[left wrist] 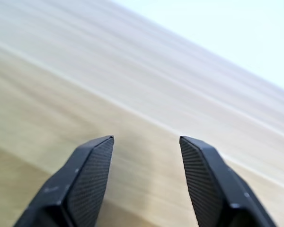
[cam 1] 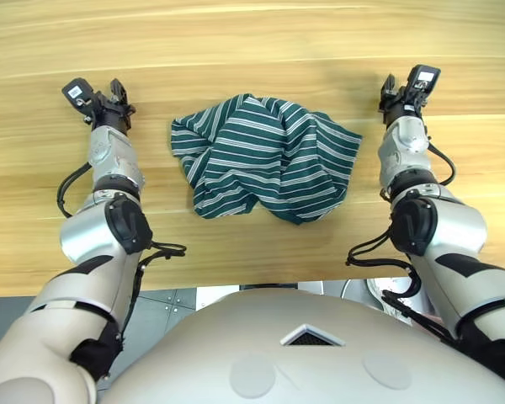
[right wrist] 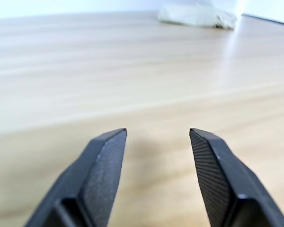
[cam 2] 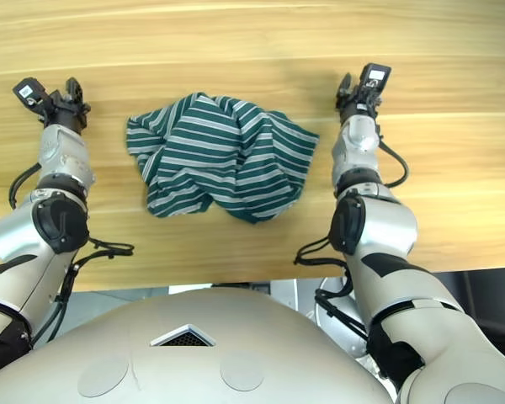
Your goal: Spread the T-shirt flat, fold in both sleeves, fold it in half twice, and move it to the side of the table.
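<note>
Head-camera views of a light wooden desk (cam 1: 261, 50) with its grain running side to side. The T-shirt (cam 1: 265, 160), dark green with thin white stripes, lies crumpled in a loose heap near the middle of the desk, between the two arms, its fabric bunched into folds and no sleeve clearly laid out. The left claw (left wrist: 146, 139) is positioned over the desk to the left of the heap, well apart from the cloth. Its two dark, ridged fingers (left wrist: 92, 175) stand partly open with bare wood showing between them, and it holds nothing. The right claw (right wrist: 157, 131) is placed likewise to the right of the heap, near the shirt's right edge but not touching it. Its fingers (right wrist: 104, 175) are also spread apart over bare wood, with nothing gripped. Both claws point away from the robot toward the far side of the desk, at about the level of the shirt's far edge. In the right wrist view a pale, crumpled object (right wrist: 196, 16) lies far off on the desk surface; what it is cannot be told.
</note>
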